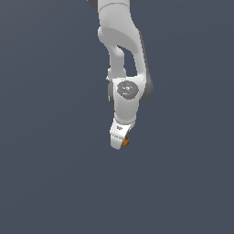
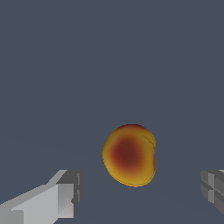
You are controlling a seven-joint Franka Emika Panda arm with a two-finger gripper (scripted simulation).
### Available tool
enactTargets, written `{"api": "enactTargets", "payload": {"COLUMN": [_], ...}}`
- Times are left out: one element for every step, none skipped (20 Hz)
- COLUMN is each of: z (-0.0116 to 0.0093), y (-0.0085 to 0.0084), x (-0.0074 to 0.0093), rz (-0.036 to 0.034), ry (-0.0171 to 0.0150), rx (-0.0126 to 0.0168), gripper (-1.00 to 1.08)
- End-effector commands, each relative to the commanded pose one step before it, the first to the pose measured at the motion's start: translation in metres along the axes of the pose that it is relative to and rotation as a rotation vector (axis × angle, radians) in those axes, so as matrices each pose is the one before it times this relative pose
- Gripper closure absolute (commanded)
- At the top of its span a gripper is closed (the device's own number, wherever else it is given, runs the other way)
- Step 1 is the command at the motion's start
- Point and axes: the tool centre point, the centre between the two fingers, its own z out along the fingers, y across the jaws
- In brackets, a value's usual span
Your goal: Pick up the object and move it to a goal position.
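The object (image 2: 129,155) is a small roundish peach, orange-yellow with a dark red blotch, lying on the flat grey floor. In the wrist view it sits between my two fingers, with a clear gap to the finger (image 2: 61,199) on one side and a wider gap to the other finger (image 2: 213,188). My gripper (image 2: 140,190) is open and nothing is held. In the exterior view the white gripper (image 1: 121,142) points down, and only an orange sliver of the object (image 1: 126,141) shows at its tip, on the exterior view's right.
The white arm (image 1: 122,41) comes down from the top of the exterior view. The plain dark grey floor (image 1: 50,173) spreads in every direction, and I see no other objects or edges.
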Motion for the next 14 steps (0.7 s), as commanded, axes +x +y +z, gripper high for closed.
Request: {"api": "enactTargets", "payload": {"z": [0.00143, 0.00036, 0.00026, 0.00015, 0.00005, -0.00019, 0.00038, 0.00113, 0.00188, 0.00261, 0.00336, 0.00408, 0.00479, 0.00548], "y": [-0.00006, -0.00002, -0.00001, -0.00002, 0.00000, -0.00005, 0.00000, 0.00000, 0.00001, -0.00018, 0.00000, -0.00020, -0.00021, -0.00023], "x": [0.00049, 0.00009, 0.00006, 0.00005, 0.00000, -0.00012, -0.00002, -0.00007, -0.00012, 0.00022, -0.00022, 0.00011, 0.00006, 0.00001], "rz": [-0.02249, -0.00502, -0.00358, -0.00218, -0.00069, 0.00461, 0.00000, 0.00000, 0.00000, -0.00069, 0.00000, -0.00069, -0.00069, -0.00069], "ry": [0.00147, 0.00032, 0.00023, 0.00014, 0.00004, -0.00037, 0.00000, 0.00000, 0.00000, 0.00002, 0.00000, 0.00002, 0.00003, 0.00003], "rx": [0.00006, 0.00008, 0.00005, 0.00003, 0.00001, 0.00017, 0.00000, 0.00000, 0.00000, -0.00001, 0.00000, 0.00000, 0.00000, 0.00001], "gripper": [-0.92, -0.92, -0.92, -0.92, -0.92, -0.92, -0.92, -0.92, -0.92, -0.92, -0.92, -0.92, -0.92, -0.92]}}
